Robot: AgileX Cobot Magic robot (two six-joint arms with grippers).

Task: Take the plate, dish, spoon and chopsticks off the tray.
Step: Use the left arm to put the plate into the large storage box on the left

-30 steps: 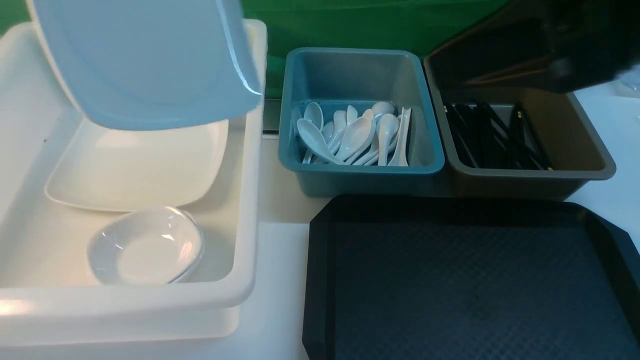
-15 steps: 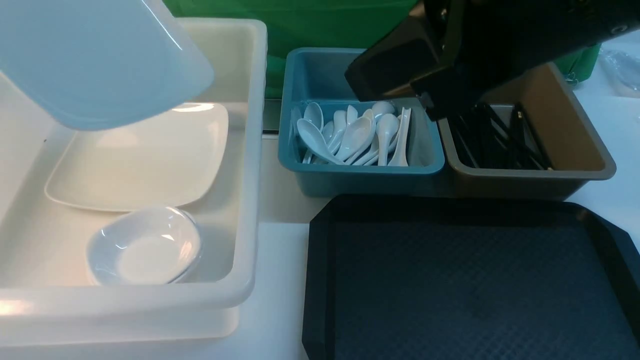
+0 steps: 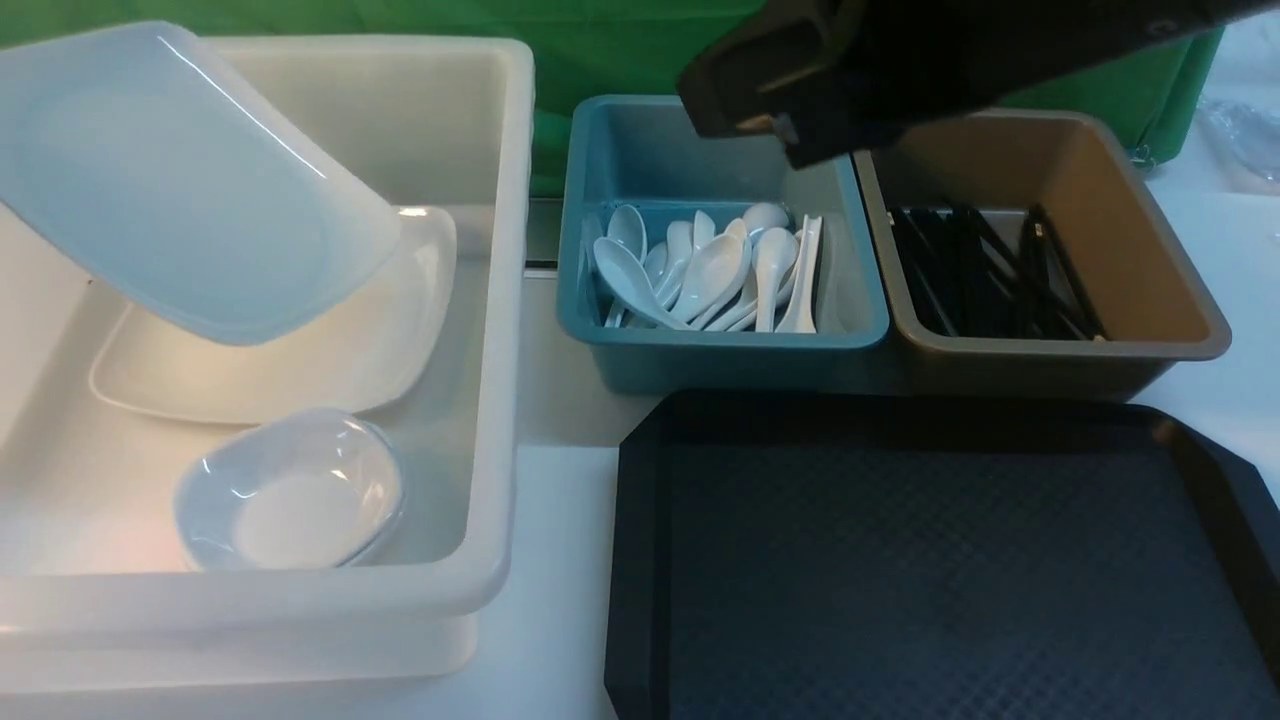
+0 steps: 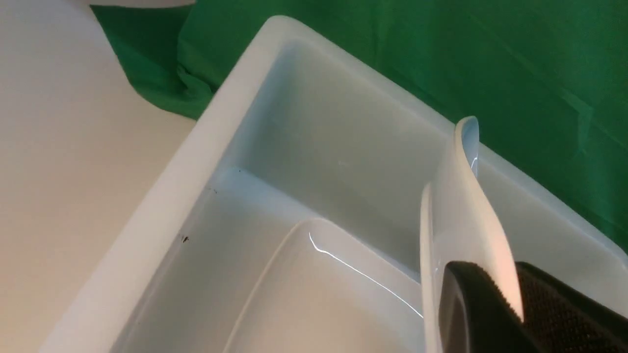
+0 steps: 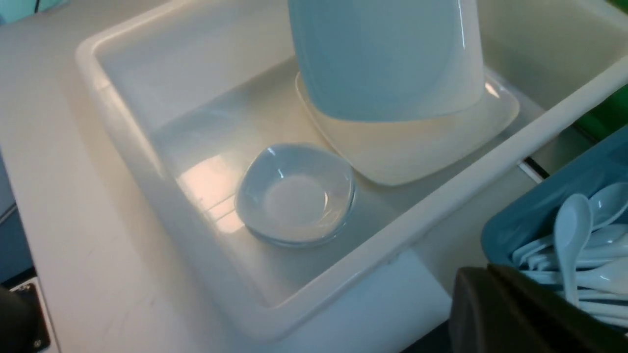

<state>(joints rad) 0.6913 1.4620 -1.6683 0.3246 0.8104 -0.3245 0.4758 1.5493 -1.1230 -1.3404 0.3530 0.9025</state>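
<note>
My left gripper (image 4: 510, 280) is shut on the rim of the large white plate (image 3: 190, 190), which hangs tilted over the white tub (image 3: 500, 300). The gripper itself is outside the front view. Beneath the held plate (image 5: 387, 59) a second white plate (image 3: 340, 350) lies flat on the tub floor, with a small dish (image 3: 290, 495) beside it. White spoons (image 3: 710, 270) fill the blue tub (image 3: 720, 345). Black chopsticks (image 3: 990, 275) lie in the brown tub (image 3: 1060, 355). The black tray (image 3: 900, 560) is bare. My right gripper (image 3: 715, 95) hangs shut and holds nothing, above the blue tub.
The white tub stands on the left, the blue and brown tubs side by side behind the tray. A green cloth (image 3: 620, 50) hangs at the back. The right arm (image 3: 960, 50) crosses above the two small tubs.
The held plate has come down and leftwards, tilting lower into the white tub. The right arm has swung in from the far right and now sits over the blue tub.
</note>
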